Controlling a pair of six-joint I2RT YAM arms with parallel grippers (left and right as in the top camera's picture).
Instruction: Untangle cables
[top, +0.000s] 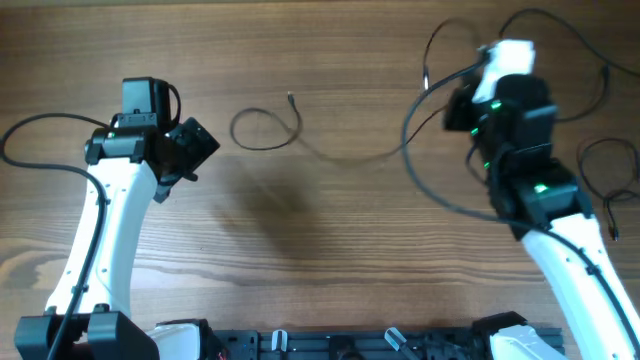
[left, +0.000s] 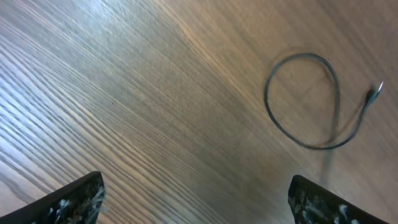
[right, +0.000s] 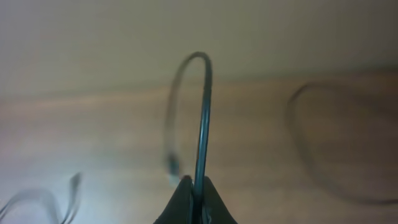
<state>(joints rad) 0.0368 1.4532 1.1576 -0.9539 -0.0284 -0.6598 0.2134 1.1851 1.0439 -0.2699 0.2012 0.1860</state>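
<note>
Thin black cables lie on the wooden table. One cable forms a small loop with a plug end near the table's middle, and its tail runs right towards my right arm. That loop shows in the left wrist view, ahead of my left gripper, which is open and empty above bare wood. My right gripper is shut on a cable that rises from between the fingertips and arches over to the left. More cable loops lie around the right arm.
The table's front edge carries the arm mounts. The thicker black cable of the left arm curves over the table at far left. Bare wood lies between the two arms.
</note>
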